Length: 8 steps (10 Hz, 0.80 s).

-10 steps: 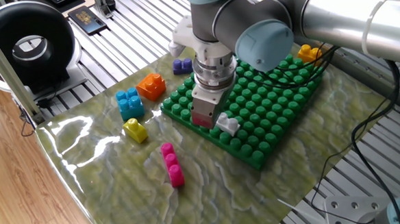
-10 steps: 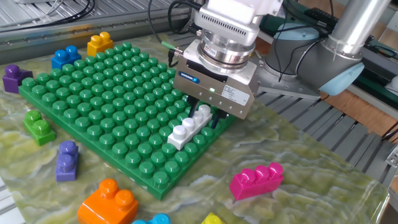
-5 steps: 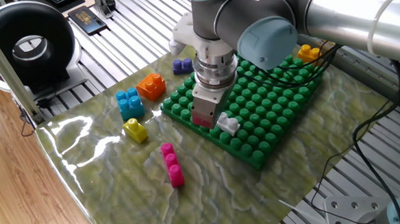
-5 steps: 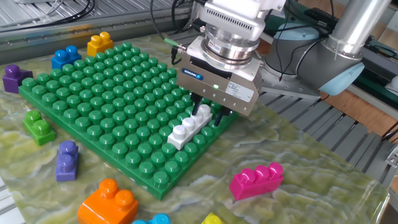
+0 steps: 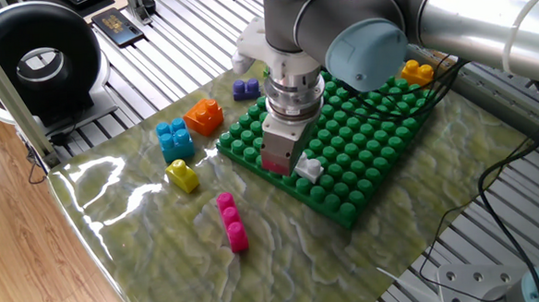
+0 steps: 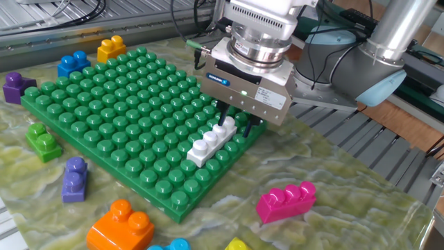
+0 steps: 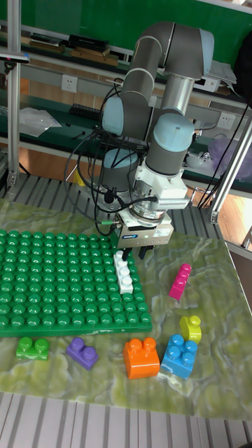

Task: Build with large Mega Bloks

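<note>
The two-finger gripper is hovering just above the long white four-stud plastic brick, jaws parted narrowly and gripping nothing. The brick is sitting pressed onto the big green studded baseplate along one edge, near a corner. A pink three-stud brick is lying off the baseplate.

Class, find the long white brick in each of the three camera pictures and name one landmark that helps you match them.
One fixed view: white brick at centre, mostly hidden beside the gripper.
The other fixed view: near the centre, below the gripper.
Tall fixed view: centre, under the gripper.
Shared landmark: it sits along one edge of the green baseplate, with the pink brick off the plate nearby.
</note>
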Each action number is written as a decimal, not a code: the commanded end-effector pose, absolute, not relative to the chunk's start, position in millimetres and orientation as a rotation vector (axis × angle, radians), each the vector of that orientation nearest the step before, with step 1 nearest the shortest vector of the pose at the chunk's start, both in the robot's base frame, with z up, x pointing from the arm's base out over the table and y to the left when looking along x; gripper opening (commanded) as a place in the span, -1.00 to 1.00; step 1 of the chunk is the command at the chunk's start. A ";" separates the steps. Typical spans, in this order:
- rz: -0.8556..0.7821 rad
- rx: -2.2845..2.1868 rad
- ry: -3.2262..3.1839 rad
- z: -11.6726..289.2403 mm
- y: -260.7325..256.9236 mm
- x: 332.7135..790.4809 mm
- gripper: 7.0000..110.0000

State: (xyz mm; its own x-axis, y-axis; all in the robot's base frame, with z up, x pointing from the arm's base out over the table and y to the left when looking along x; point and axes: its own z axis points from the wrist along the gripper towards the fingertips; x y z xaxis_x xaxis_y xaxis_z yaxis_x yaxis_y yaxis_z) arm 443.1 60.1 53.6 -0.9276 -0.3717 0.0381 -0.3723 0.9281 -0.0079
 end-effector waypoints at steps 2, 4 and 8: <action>-0.003 0.563 -3.057 51.6 64.3 445.2 -0.28; 0.019 0.565 -3.057 58.0 56.8 443.0 -0.28; -0.017 0.546 -3.070 53.3 62.1 446.9 -0.28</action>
